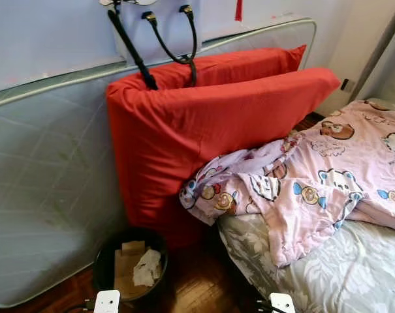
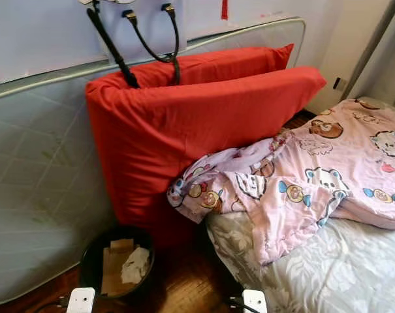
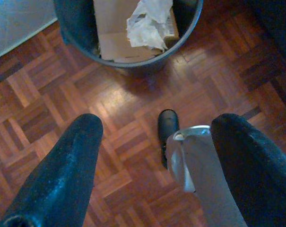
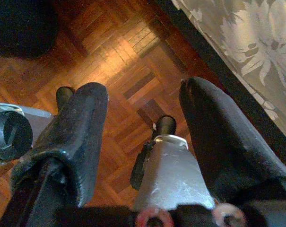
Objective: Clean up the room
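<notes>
Bin (image 1: 128, 264): black, round, on floor near left, w/ cardboard (image 3: 115, 28) + crumpled paper (image 3: 150, 21) inside; sits at foot of red cushion.
Blanket (image 1: 315, 176): pink, cartoon print, bunched on bed right, one corner hanging over bed edge against red cushion.
Red cushion (image 1: 204, 124): one, folded over on itself, leaning on upright mattress (image 1: 47, 189) along far wall.
Bag (image 1: 159, 29): white w/ black handles, behind cushion top.
Bed (image 1: 354, 274): grey floral sheet, right.
Floor (image 3: 128, 142): dark parquet.
Left gripper (image 3: 157, 161): hangs idle over floor just near side of bin, fingers spread, nothing held.
Right gripper (image 4: 143, 127): hangs idle over floor beside bed edge, fingers apart, nothing held.
</notes>
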Tool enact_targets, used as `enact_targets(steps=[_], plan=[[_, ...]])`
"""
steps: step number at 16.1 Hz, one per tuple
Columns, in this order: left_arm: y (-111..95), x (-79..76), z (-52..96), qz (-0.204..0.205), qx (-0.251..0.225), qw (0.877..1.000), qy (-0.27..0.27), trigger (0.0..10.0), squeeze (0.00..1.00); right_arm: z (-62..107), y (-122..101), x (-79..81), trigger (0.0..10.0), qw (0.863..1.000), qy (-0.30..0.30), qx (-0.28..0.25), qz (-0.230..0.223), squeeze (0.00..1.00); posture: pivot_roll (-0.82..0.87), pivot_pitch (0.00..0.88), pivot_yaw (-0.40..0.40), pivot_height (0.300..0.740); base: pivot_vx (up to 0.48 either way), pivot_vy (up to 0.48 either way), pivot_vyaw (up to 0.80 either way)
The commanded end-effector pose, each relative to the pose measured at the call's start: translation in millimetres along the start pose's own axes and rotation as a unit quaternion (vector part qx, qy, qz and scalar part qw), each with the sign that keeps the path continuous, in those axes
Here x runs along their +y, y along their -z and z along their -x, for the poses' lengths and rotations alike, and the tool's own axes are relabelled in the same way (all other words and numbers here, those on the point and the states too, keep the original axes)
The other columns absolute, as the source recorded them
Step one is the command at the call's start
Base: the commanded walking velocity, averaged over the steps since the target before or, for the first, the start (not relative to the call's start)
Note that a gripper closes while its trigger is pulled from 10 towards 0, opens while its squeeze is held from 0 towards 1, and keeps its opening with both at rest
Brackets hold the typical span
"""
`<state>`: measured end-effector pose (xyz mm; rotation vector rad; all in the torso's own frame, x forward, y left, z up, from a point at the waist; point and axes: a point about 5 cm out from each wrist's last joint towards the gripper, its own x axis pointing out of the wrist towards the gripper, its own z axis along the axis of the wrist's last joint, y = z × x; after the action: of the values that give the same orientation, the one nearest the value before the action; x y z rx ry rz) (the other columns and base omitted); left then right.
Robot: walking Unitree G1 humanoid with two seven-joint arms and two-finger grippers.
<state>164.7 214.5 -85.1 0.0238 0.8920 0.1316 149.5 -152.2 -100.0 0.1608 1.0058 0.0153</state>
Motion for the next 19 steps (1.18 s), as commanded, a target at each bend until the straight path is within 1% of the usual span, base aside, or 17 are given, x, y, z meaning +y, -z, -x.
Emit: enact_targets(steps=[1,6,14,17,19], plan=[[-0.7,0.4,-0.4,0.004,0.002,1.0,0.0,10.0,0.0,0.1,-0.4,-1.0,10.0,1.0,0.003,-0.003,-0.006,0.0,0.08,0.0,-0.024,0.74,0.266,0.0,0.0],[-0.8,1.4,-0.3,0.005,0.0,1.0,0.0,10.0,0.0,0.2,-1.1,-1.2,10.0,1.0,0.007,-0.009,-0.017,0.0,0.08,0.0,-0.023,0.74,0.272,0.0,0.0],[-3.2,0.0,-0.7,0.007,-0.006,1.0,0.0,10.0,0.0,0.4,-1.5,-2.3,10.0,1.0,0.012,-0.012,-0.014,0.0,0.08,0.0,-0.026,0.74,0.285,0.0,0.0],[-8.3,-0.1,-1.6,0.015,-0.019,1.0,0.0,10.0,0.0,0.4,-1.9,-2.1,10.0,1.0,0.012,-0.015,-0.014,0.0,0.08,0.0,-0.027,0.74,0.0,0.0,0.0],[-17.2,-0.8,-3.2,0.02,-0.038,0.999,0.001,10.0,0.0,0.5,-2.7,-2.1,10.0,1.0,0.01,-0.021,-0.015,0.0,0.08,0.0,-0.028,0.74,0.0,0.0,0.0]])
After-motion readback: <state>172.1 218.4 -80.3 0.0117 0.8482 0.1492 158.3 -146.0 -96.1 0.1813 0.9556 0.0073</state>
